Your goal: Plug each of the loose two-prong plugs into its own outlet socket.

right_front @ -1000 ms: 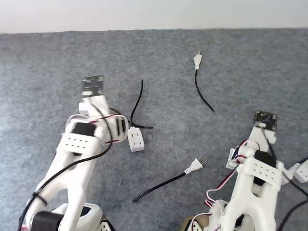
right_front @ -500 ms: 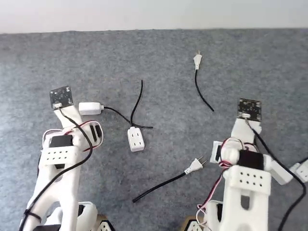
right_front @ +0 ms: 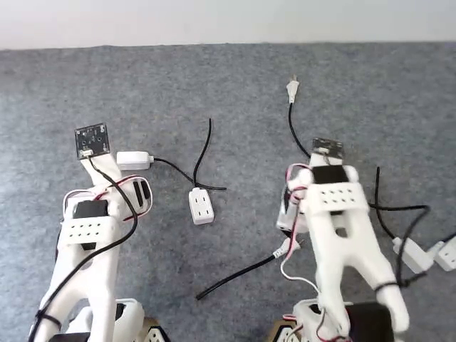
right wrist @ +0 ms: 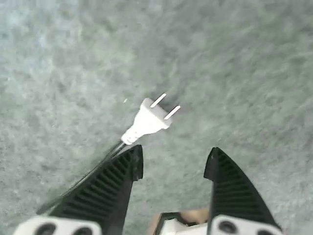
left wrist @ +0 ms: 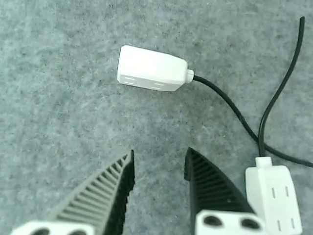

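The right claw point(right wrist: 176, 154) hangs open and empty, its two black jaws spread wide just above a white two-prong plug point(right wrist: 152, 117). The plug lies flat on the grey carpet point(right wrist: 244, 58) with its prongs pointing away from the claw. Its black cord point(right wrist: 98, 161) trails back under one jaw. The wide spread looks meant to let the jaws drop on either side of the plug's body. The plug sits nearer one jaw than the other, so a small sideways correction seems needed before closing.

The left claw point(left wrist: 159, 159) is also open and holds nothing. It hovers near a white socket block point(left wrist: 152, 76) without touching it. The block rests on the carpet with a black lead point(left wrist: 230, 105) leaving one end. This arm appears placed to pin or steady the block while the other arm brings a plug to it. A second socket block point(left wrist: 274, 191) lies just beside one jaw, slots facing up, ready to take a plug from above.

Farther out, in the high view, a second plug point(right_front: 292, 87) lies well apart from both arms near the back of the carpet, not yet plugged in. Two small white fittings point(right_front: 413, 256) on cords lie at the robot's far right. They are too small to tell whether they are plugs or sockets.
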`<action>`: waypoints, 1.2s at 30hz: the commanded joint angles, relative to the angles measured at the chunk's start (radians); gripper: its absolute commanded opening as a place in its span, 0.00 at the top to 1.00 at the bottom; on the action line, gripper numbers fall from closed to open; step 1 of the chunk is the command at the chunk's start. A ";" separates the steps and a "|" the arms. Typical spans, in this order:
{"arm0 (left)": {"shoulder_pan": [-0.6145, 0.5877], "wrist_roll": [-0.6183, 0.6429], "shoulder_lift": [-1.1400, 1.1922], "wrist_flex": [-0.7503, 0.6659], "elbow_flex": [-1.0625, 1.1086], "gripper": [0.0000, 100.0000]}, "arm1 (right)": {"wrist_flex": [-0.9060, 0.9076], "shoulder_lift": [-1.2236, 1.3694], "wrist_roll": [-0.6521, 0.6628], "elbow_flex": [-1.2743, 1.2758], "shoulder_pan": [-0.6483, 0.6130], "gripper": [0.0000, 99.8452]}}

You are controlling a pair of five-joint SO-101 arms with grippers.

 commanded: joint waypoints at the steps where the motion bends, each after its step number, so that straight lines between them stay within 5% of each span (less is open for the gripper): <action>1: -0.009 -0.012 -0.029 -0.021 -0.002 0.84 | -0.007 0.051 -0.078 -0.060 -0.090 0.79; 9: -0.014 -0.015 -0.029 -0.028 -0.002 0.84 | -0.188 0.222 -0.077 -0.008 -0.176 0.90; 13: -0.014 -0.017 -0.029 -0.028 -0.002 0.84 | -0.268 0.331 -0.075 0.029 -0.176 0.89; 36: -0.009 -0.017 -0.029 -0.091 0.039 0.84 | -0.174 0.219 0.077 0.064 -0.113 0.90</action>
